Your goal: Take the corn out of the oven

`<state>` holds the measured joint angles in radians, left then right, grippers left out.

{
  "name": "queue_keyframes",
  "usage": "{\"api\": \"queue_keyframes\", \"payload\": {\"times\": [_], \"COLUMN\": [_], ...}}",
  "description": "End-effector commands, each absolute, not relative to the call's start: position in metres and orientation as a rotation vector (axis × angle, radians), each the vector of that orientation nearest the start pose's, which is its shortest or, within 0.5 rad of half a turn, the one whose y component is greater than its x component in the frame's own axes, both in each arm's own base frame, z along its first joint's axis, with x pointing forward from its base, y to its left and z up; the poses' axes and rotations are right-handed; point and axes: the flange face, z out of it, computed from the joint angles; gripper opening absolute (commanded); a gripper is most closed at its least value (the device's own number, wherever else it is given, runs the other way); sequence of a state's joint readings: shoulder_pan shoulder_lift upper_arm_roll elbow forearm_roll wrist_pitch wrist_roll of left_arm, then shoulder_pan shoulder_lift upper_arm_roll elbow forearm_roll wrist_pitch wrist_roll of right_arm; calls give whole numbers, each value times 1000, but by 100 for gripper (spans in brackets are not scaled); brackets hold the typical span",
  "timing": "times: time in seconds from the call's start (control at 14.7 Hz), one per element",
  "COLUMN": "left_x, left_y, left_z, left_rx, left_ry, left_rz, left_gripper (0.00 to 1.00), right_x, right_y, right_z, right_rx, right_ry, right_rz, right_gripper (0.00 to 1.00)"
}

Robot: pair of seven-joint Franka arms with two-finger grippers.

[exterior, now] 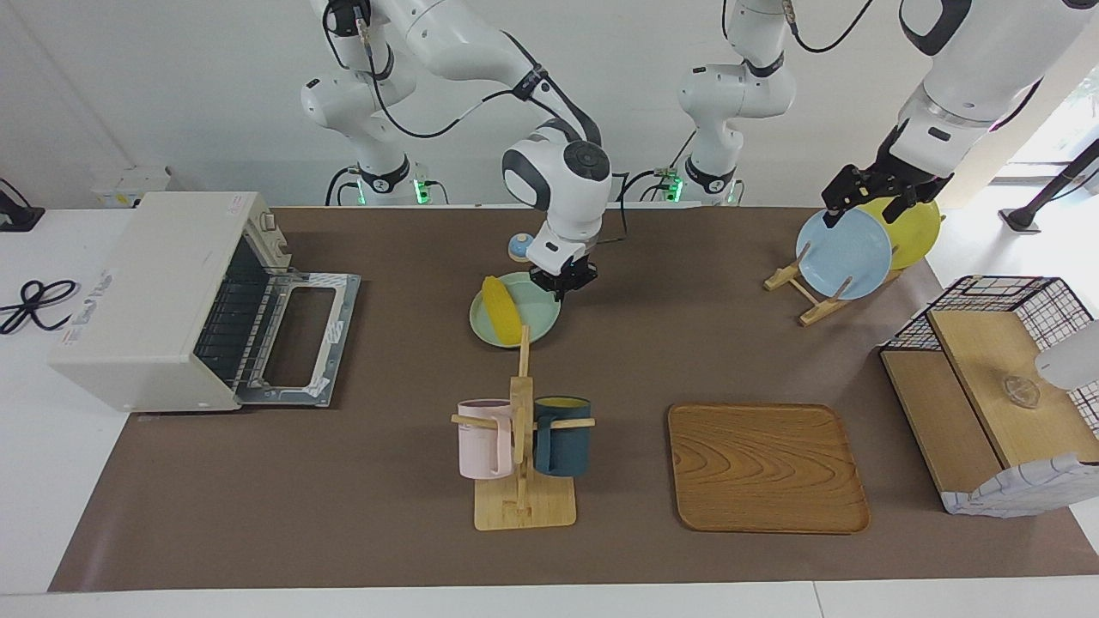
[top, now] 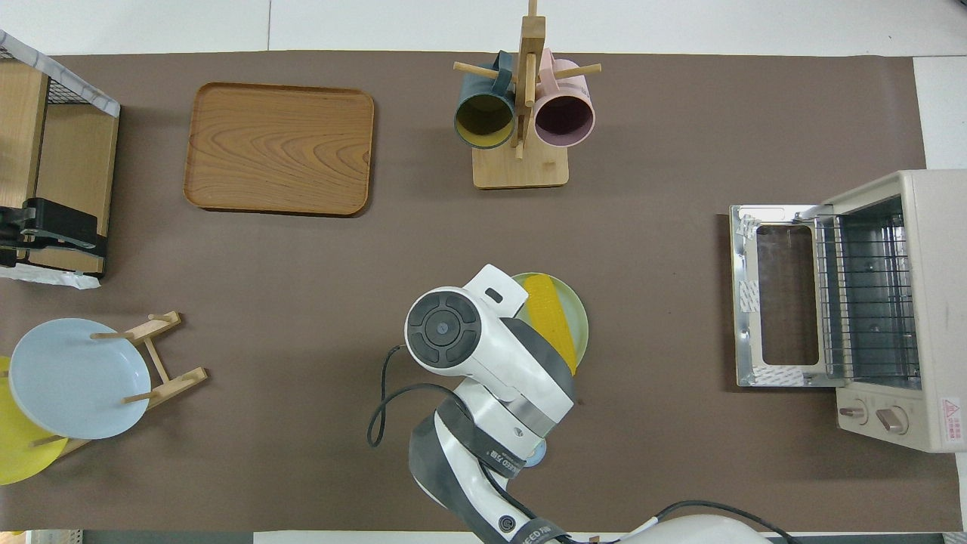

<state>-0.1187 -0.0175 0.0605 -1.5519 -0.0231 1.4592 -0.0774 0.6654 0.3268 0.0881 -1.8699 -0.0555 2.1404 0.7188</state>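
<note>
One tool, the right tool (exterior: 564,286), is clamped shut on the rim of the green plate (exterior: 537,326) so the corn (exterior: 500,310) rides out clear of the open oven (exterior: 163,300), over mid-counter (exterior: 343,481), while the left tool (exterior: 867,199) waits open above the plate rack (exterior: 803,292).

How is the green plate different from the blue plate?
The green plate is held just above the table; the blue plate stands on edge in a wooden rack. The green plate carries the corn; the blue plate carries nothing. The right gripper grips the green plate's rim. Both are round.
</note>
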Motion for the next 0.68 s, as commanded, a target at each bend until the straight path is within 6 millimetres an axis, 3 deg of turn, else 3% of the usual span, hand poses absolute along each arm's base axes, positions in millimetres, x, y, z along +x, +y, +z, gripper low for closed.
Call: {"api": "queue_keyframes", "payload": {"times": [0.0,0.07,0.27,0.34,0.48,0.61], "left_x": [528,528,527,526,524,523], "left_y": [-29,-30,-29,-29,-32,-35], "left_z": [635,634,634,633,630,629], "left_rx": [-3152,-3149,-3144,-3144,-3144,-3143], "left_ry": [-32,-27,-28,-28,-23,-23], "left_rz": [120,122,124,124,131,134], "left_gripper": [100,100,100,100,100,100], "right_x": [464,466,475,480,494,511], "right_y": [427,429,426,411,370,323], "right_z": [342,344,367,379,407,422], "right_rx": [-3128,-3113,-3103,-3129,-3160,-3183], "right_ry": [-10,-11,-14,-15,-74,-113], "right_rz": [4,-17,-49,-38,-10,39], "right_gripper": [34,39,39,33,0,0]}}
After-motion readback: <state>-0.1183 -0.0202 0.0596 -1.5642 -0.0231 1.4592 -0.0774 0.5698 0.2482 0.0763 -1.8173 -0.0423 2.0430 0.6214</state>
